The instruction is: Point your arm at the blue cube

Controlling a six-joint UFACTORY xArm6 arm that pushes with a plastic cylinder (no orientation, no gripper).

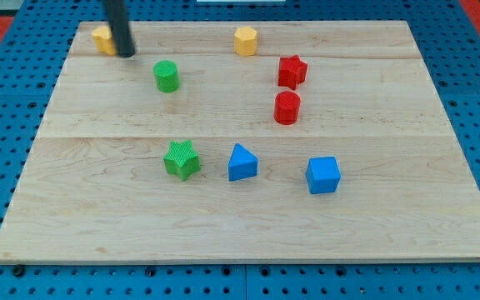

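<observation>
The blue cube [323,175] sits on the wooden board at the view's lower right of centre. My tip [126,54] is at the view's top left, right beside a yellow block [102,39] that the rod partly hides. The tip is far from the blue cube, up and to the view's left of it. A blue triangular block [242,162] lies to the left of the cube.
A green cylinder [167,76] is just below and right of my tip. A green star [182,159] lies lower centre. A yellow hexagonal block [246,40] is at top centre. A red star [292,72] and red cylinder [287,108] stand right of centre. The board [390,233] lies on a blue pegboard.
</observation>
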